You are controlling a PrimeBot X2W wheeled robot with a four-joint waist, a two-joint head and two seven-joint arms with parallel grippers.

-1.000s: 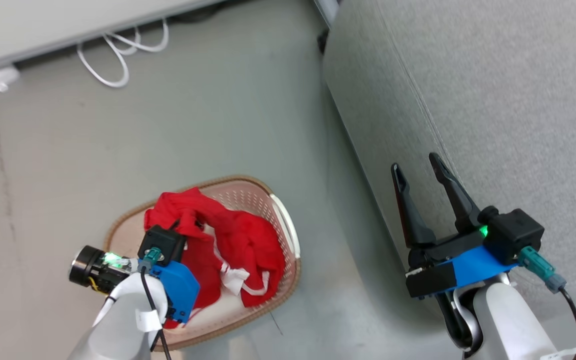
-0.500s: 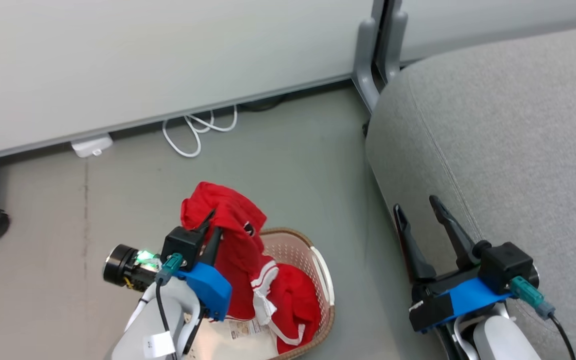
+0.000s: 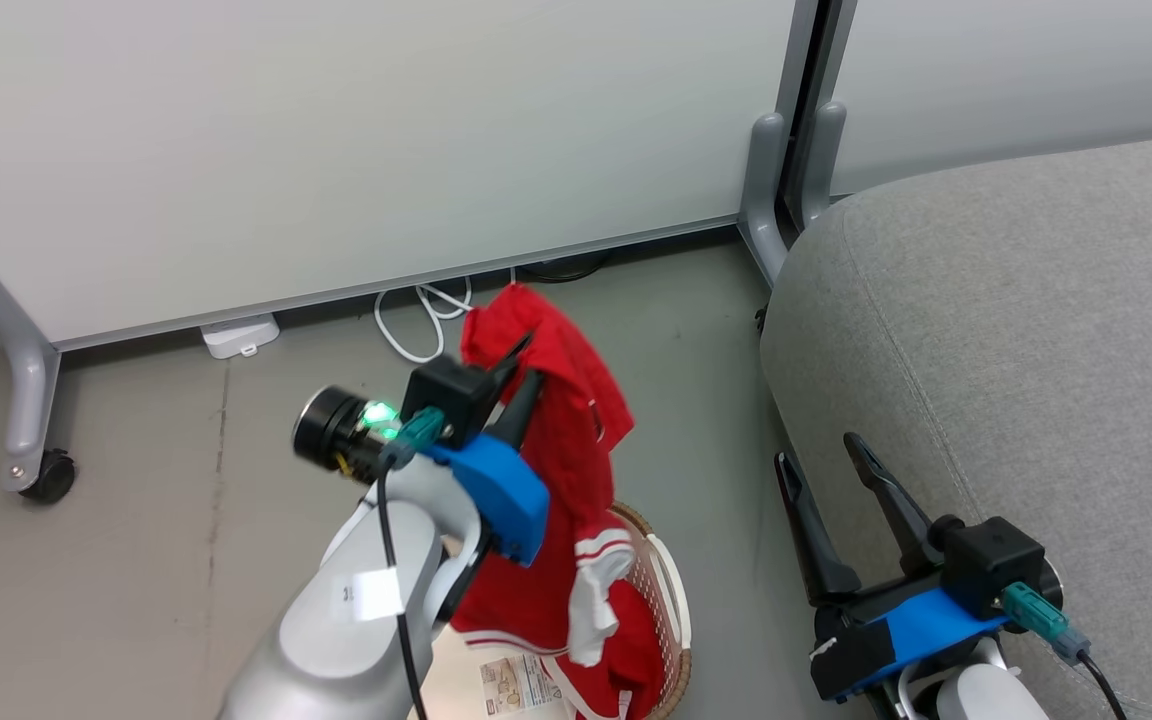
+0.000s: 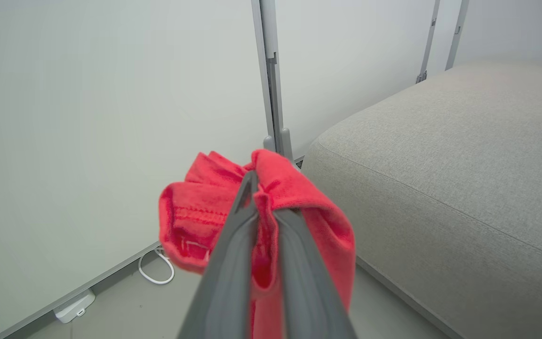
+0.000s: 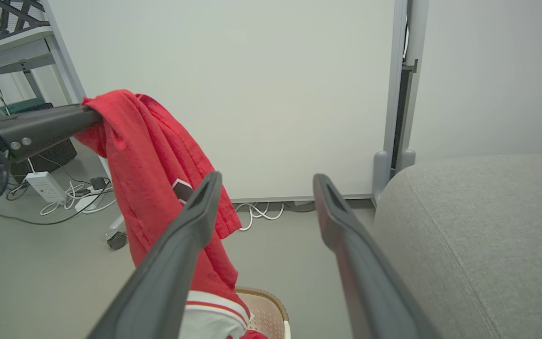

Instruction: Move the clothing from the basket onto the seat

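Left fingers (image 4: 224, 263) are shut tight, clamped on a bunch of the clothing (image 3: 566, 440). The left gripper (image 3: 524, 358) has the red fabric pinched right at its tips, well up off the floor (image 3: 186, 560). From that pinch the garment hangs down toward 6 o'clock in the head view, with a white-striped hem dangling near the bottom. Its lowest red folds reach into the basket (image 3: 674, 600) below. A printed sticker (image 3: 511, 685) shows on the basket's bare bottom, at 9 o'clock of those folds.

Over to the other arm. Right fingers (image 5: 177, 254) stand wide apart with nothing between them. The right gripper (image 3: 818, 452) hangs at 3 o'clock of the basket, tips pointing toward 12 o'clock, just beside the front edge of the seat (image 3: 1036, 330). That big grey cushion spreads out at 3 o'clock of the lifted garment, and no red lies on it.

Further out at 12 o'clock stands a pale partition panel (image 3: 336, 150). A white cable (image 3: 426, 320) loops on the floor at its foot, a white power strip (image 3: 239, 335) lies at 9 o'clock of the cable, and 1 caster (image 3: 48, 478) sits far out at 9 o'clock.
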